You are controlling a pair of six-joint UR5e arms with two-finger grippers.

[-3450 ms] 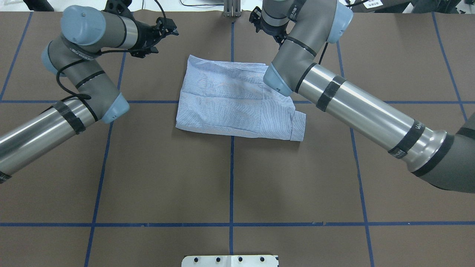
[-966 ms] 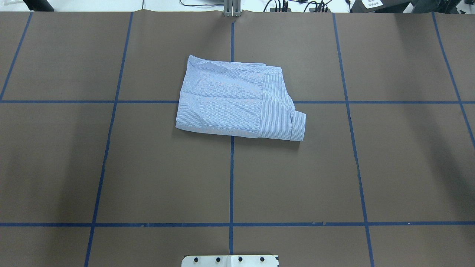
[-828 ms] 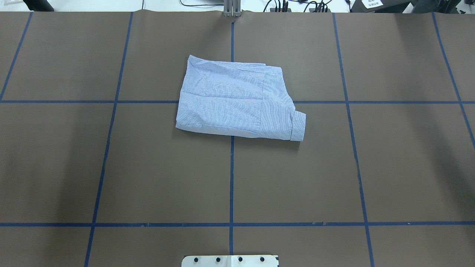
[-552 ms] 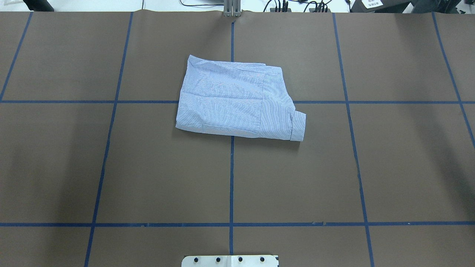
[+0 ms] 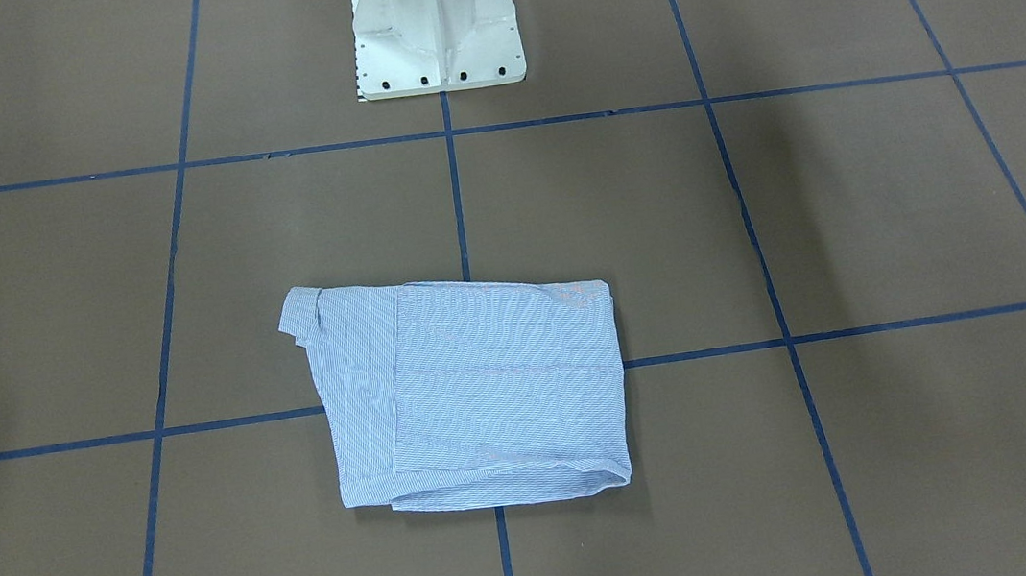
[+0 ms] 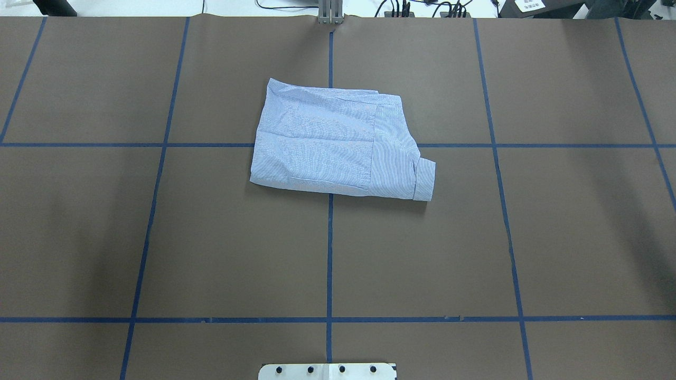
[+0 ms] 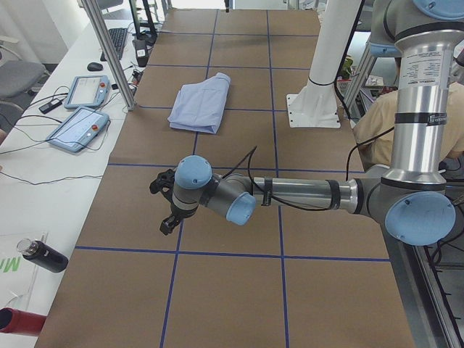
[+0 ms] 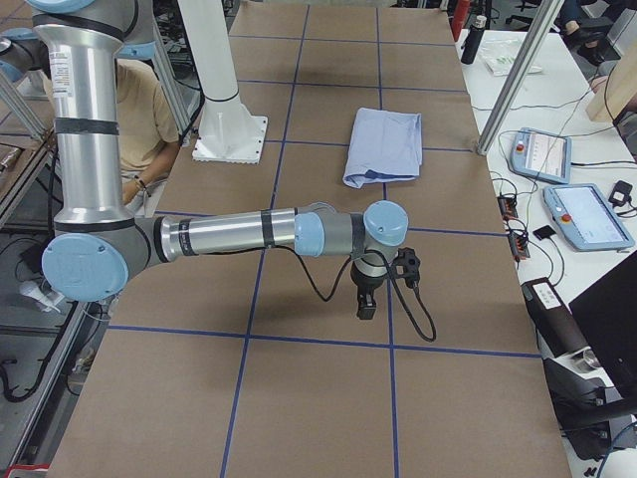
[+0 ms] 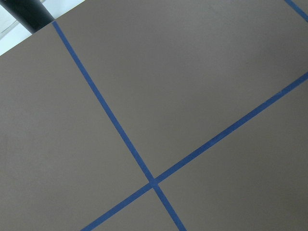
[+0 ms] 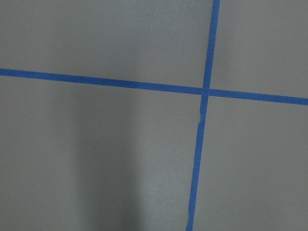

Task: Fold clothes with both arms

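The blue-and-white striped shirt (image 6: 327, 142) lies folded into a compact rectangle on the brown table, a cuffed sleeve end sticking out at its right. It also shows in the front view (image 5: 487, 397) and in both side views (image 7: 199, 105) (image 8: 386, 144). Both arms are out of the overhead and front views. My left gripper (image 7: 168, 217) hangs well above bare table far from the shirt; my right gripper (image 8: 364, 304) does the same at the other end. Both are open. The wrist views show mostly table and blue tape lines.
The white pedestal base (image 5: 436, 36) stands at the robot's side of the table. Teach pendants (image 7: 76, 127) (image 8: 582, 214) lie on white side benches. A dark bottle (image 7: 43, 255) lies near the left end. A person (image 8: 139, 119) sits behind the robot.
3.4 s ago both arms were over the far side of the table beside the shirt; they have withdrawn from the overhead view. The shirt has not moved in the last second.
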